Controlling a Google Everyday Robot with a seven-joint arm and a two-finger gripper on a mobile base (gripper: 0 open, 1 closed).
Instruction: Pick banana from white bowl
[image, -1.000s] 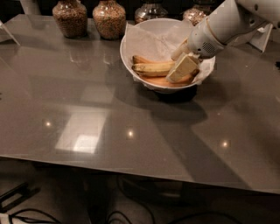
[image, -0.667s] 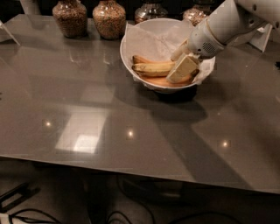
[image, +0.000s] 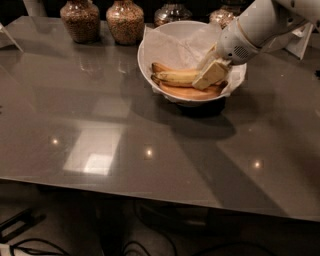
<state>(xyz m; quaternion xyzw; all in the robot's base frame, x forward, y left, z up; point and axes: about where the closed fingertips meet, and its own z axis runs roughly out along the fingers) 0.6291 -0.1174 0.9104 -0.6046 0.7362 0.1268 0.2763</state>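
Note:
The white bowl (image: 150, 67), wide and lined with crinkled white paper, stands at the back middle of the grey table. Yellow-brown bananas (image: 172, 76) lie across its bottom, stems to the left. My gripper (image: 210, 75) reaches in from the upper right on the white arm (image: 260, 25). Its cream tip is down inside the bowl, at the right end of the bananas and touching or just above them. The right ends of all but the front banana are hidden behind it.
Several grain-filled glass jars (image: 80, 20) stand in a row along the table's back edge, behind the bowl. A white card (image: 302, 42) stands at the back right. The grey tabletop (image: 125, 140) stretches toward the front edge.

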